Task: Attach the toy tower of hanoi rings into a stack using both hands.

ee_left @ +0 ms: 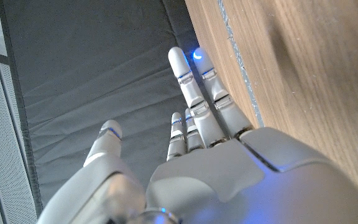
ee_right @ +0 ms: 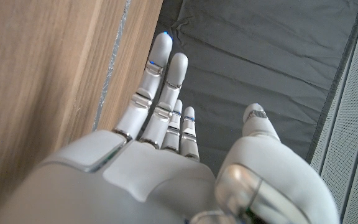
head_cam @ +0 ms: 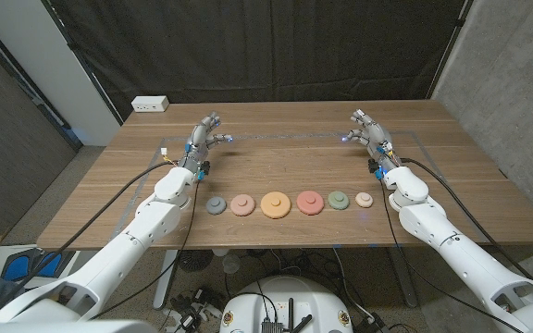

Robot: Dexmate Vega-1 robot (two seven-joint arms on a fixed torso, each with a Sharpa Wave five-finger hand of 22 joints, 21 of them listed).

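Note:
Several flat toy rings lie in a row near the table's front edge: a grey-green ring (head_cam: 216, 205), a pink ring (head_cam: 242, 204), a large orange ring (head_cam: 276, 204), a red ring (head_cam: 309, 201), a green ring (head_cam: 339, 200) and a small pale ring (head_cam: 365, 199). My left hand (head_cam: 204, 137) is behind the row's left end, well apart from it, fingers spread and holding nothing. My right hand (head_cam: 368, 130) is behind the right end, likewise open. In the wrist views the left hand (ee_left: 197, 155) and the right hand (ee_right: 160, 149) stand on edge beside the wood, fingers straight.
A white power strip (head_cam: 151, 104) lies at the table's back left corner. A taped outline (head_cam: 285, 138) marks a rectangle on the wooden table (head_cam: 285, 166). A dark curtain hangs behind the table.

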